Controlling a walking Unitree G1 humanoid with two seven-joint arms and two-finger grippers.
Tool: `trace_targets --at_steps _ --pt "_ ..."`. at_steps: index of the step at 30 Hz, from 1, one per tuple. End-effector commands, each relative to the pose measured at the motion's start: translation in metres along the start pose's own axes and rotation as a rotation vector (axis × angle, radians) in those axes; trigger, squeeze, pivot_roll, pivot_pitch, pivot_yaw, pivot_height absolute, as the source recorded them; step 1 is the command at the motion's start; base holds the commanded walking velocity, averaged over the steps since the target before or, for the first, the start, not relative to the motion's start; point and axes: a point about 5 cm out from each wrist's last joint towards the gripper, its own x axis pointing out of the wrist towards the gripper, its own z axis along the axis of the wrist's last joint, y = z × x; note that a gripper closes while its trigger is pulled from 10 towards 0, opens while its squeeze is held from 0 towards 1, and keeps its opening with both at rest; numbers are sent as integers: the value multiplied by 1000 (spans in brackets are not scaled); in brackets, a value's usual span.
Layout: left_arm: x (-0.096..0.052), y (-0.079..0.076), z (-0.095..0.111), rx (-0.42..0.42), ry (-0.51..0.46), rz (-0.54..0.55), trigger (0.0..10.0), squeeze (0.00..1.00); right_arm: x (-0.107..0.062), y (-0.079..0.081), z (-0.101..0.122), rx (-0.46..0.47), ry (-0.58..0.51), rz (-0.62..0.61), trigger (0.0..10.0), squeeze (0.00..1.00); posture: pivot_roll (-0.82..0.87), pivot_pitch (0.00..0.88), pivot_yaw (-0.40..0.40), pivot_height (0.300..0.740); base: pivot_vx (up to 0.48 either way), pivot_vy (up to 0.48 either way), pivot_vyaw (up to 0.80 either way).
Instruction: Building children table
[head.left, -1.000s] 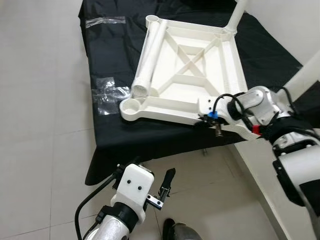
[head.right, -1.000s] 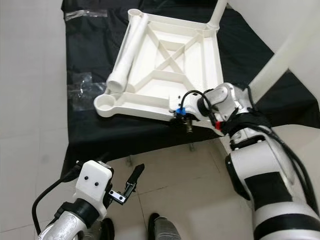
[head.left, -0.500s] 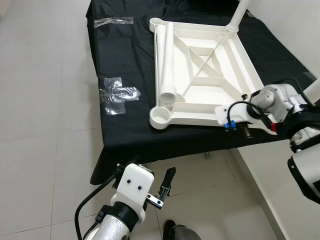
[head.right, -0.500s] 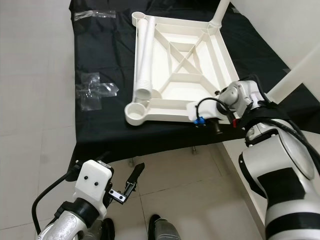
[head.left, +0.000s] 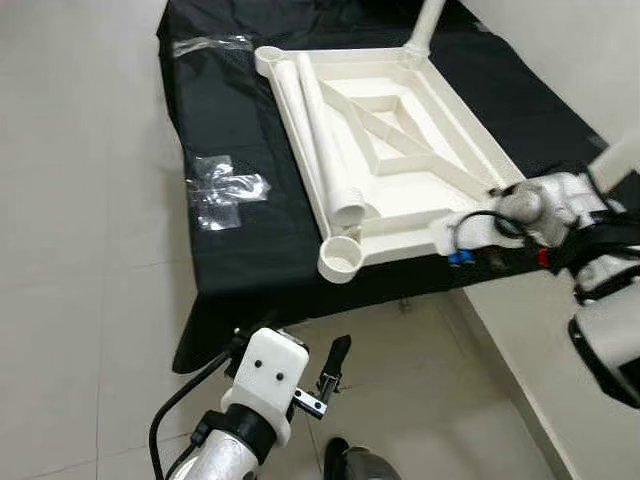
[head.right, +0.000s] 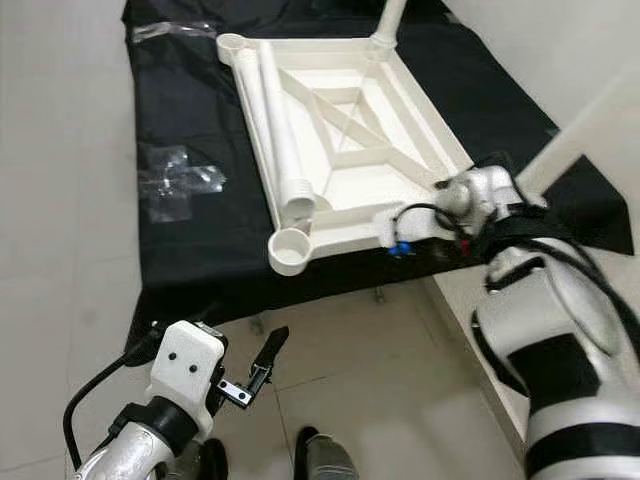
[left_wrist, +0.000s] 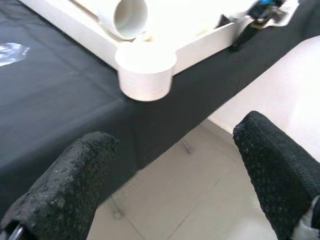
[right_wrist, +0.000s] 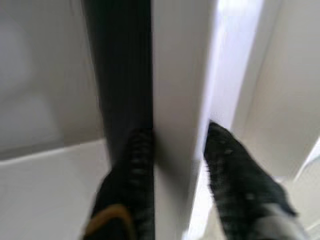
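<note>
Now my right gripper (right_wrist: 175, 165) pinches the near rim of one white tabletop frame (head.left: 400, 150) upside down on the black-covered bed (head.left: 230, 270); two loose leg tubes rest inside. My left gripper (left_wrist: 170, 170) hangs wide open.

The white plastic table top (head.left: 400, 150) lies upside down on the black-covered counter (head.left: 230, 120), its ribbed underside with crossed braces facing up. Two loose white leg tubes rest along one edge, beside an empty round corner socket (head.left: 341, 260). One leg (head.left: 424, 25) stands fitted at the far corner.
</note>
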Motion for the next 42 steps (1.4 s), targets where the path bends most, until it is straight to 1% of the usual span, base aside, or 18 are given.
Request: trace_targets --at_steps 1,2,3,4,9,11,12,15,18,20,22,24,27,28,29,30,31,42 --pt "-1 -5 -8 -5 37 -23 10000 0 0 3 -2 22 -19 -4 10000 1000 84 214 -108 740 0 0 0" --pt "-1 -5 -8 -5 38 -22 10000 0 0 -1 1 37 -39 -32 10000 1000 85 214 -110 740 0 0 0" --pt "-1 -5 -8 -5 38 -21 10000 0 -2 -4 3 47 -60 -53 10000 420 85 214 -109 740 0 0 0" --pt "-1 -5 -8 -5 39 -20 10000 0 -4 -7 4 51 -73 -76 10000 0 83 213 -107 740 0 0 0" --pt "0 -4 -9 -8 39 -21 10000 0 -12 -12 5 83 -140 -64 10000 0 81 212 -105 740 0 0 0" --pt "0 -4 -9 -7 38 -21 10000 0 -21 -19 8 207 -250 -47 10000 0 80 211 -106 740 0 0 0" --pt "1 -4 -9 -6 38 -22 10000 0 -34 -25 11 317 -410 31 10000 0 81 208 -105 740 0 0 0" --pt "1 -3 -9 -5 39 -22 10000 0 -41 -27 11 339 -479 64 10000 0 81 208 -105 740 0 0 0" --pt "1 -2 -11 -4 41 -21 10000 0 -59 -41 15 464 -693 37 10000 0 78 203 -104 740 0 0 0" --pt "2 -2 -12 -2 42 -21 10000 0 -64 -45 16 496 -746 28 10000 0 81 198 -103 740 0 0 0" --pt "3 -1 -12 -2 42 -21 10000 0 -78 -61 21 633 -924 -54 10000 0 83 195 -102 740 0 0 0" --pt "3 -1 -12 -2 40 -21 10000 0 -81 -71 25 710 -989 -141 10000 0 86 189 -100 740 0 0 0" --pt "4 0 -13 -2 39 -19 10000 0 -78 -80 30 807 -984 -247 10000 0 88 187 -99 740 0 0 0" --pt "4 1 -14 0 39 -18 10000 0 -67 -86 35 1007 -925 -332 10000 0 87 183 -90 740 0 0 0" --pt "4 1 -14 0 39 -18 10000 0 -67 -86 35 1007 -925 -332 10000 0 87 183 -90 740 0 0 0" --pt "5 1 -14 1 39 -18 10000 0 -56 -87 38 1183 -859 -364 10000 0 87 183 -90 740 0 0 0" --pt "5 1 -14 2 38 -21 10000 0 -49 -86 43 1242 -814 -370 10000 0 85 182 -89 740 0 0 0" --pt "5 0 -14 4 34 -12 10000 0 -15 -77 76 1442 -610 -383 10000 0 90 183 -106 740 0 0 0"
